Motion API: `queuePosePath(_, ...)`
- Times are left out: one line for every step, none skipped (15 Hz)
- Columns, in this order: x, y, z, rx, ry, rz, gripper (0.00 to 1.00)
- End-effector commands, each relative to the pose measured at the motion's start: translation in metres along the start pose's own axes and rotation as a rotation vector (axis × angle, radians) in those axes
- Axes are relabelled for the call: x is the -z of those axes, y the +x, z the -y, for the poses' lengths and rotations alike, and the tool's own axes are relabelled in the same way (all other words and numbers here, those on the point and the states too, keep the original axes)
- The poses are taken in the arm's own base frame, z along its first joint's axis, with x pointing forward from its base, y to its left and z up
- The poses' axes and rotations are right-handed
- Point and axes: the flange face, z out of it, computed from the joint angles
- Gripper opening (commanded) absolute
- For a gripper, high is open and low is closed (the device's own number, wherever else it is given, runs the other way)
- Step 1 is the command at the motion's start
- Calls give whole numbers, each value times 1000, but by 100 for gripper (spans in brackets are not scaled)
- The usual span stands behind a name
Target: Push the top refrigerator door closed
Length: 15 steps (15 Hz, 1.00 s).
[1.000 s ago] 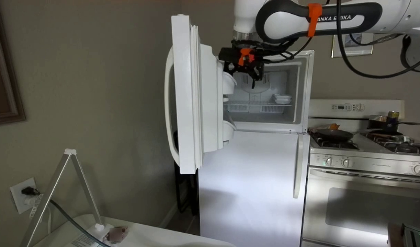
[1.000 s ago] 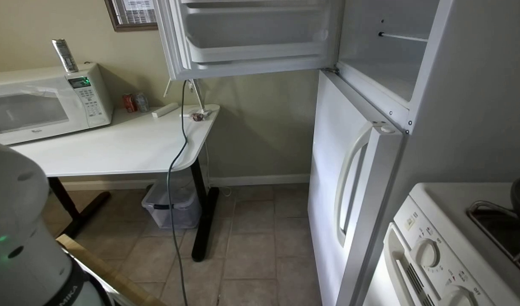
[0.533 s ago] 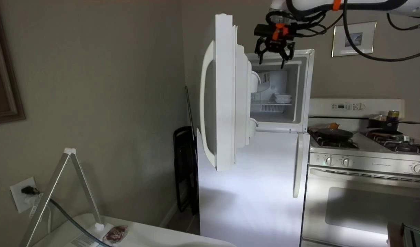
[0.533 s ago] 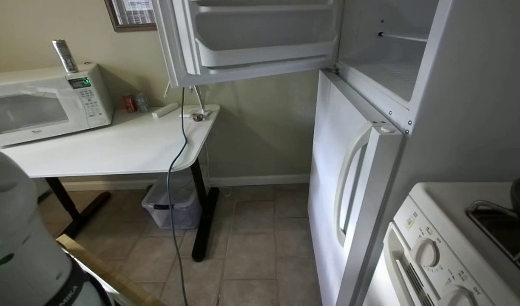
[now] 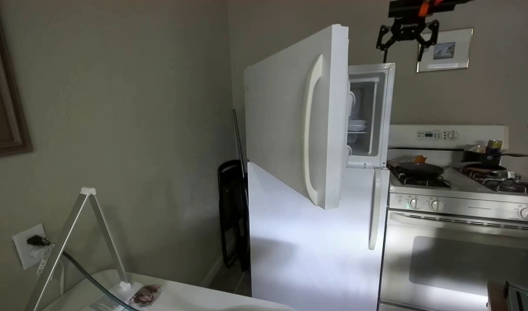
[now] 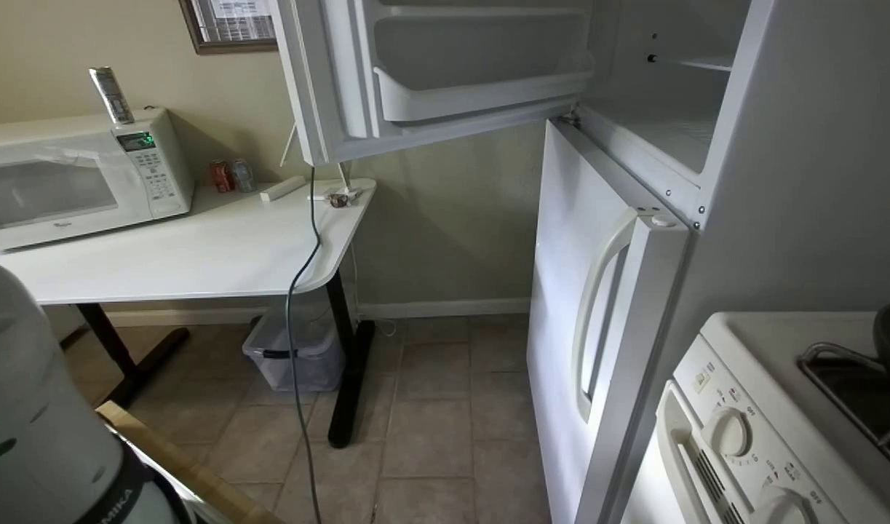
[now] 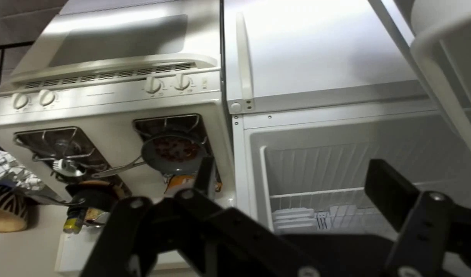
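The top refrigerator door [image 5: 285,112] stands partly open in an exterior view. Its plain white front and vertical handle [image 5: 309,129] face that camera. Its inner side with moulded shelves [image 6: 481,94] shows in an exterior view, and a door shelf [image 7: 447,80] shows at the right edge of the wrist view. The freezer compartment [image 5: 380,112] is visible beside the door's free edge. My gripper [image 5: 403,56] is up and to the right of the door in an exterior view, apart from it in the picture. In the wrist view my gripper [image 7: 297,177] is open with nothing between its fingers.
The taller lower door [image 5: 311,242] is shut. The stove [image 5: 458,185] with a pan [image 5: 421,170] stands beside the refrigerator. A white table [image 6: 197,255] with a microwave [image 6: 73,175] stands along the wall. A folded black chair [image 5: 231,207] leans beside the refrigerator.
The top door has swung partway toward the freezer opening, so its front now shows. My gripper has moved up and right in an exterior view, away from the door shelves.
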Motion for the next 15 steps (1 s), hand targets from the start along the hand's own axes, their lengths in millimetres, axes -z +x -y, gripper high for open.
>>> queuePosePath(10, -2, -58, 64, -58, 11, 100)
queuePosePath(13, -2, -69, 67, -61, 14, 100)
queuePosePath(18, -3, -81, 76, -55, 10, 100)
queuePosePath(23, -6, -91, 83, -53, 15, 100)
queuePosePath(26, -9, -100, 87, -66, 10, 100)
queuePosePath(30, -13, -107, 91, -75, 12, 100)
queuePosePath(33, -19, -112, 88, -95, 14, 100)
queuePosePath(36, -26, -117, 100, -107, 25, 100)
queuePosePath(37, -33, -119, 102, -122, 27, 100)
queuePosePath(39, -39, -121, 111, -121, 43, 100)
queuePosePath(39, -45, -118, 105, -111, 51, 100)
queuePosePath(37, -51, -110, 107, -86, 60, 100)
queuePosePath(36, -53, -103, 104, -46, 73, 100)
queuePosePath(33, -55, -92, 72, 33, 75, 100)
queuePosePath(29, -57, -82, 56, 73, 82, 100)
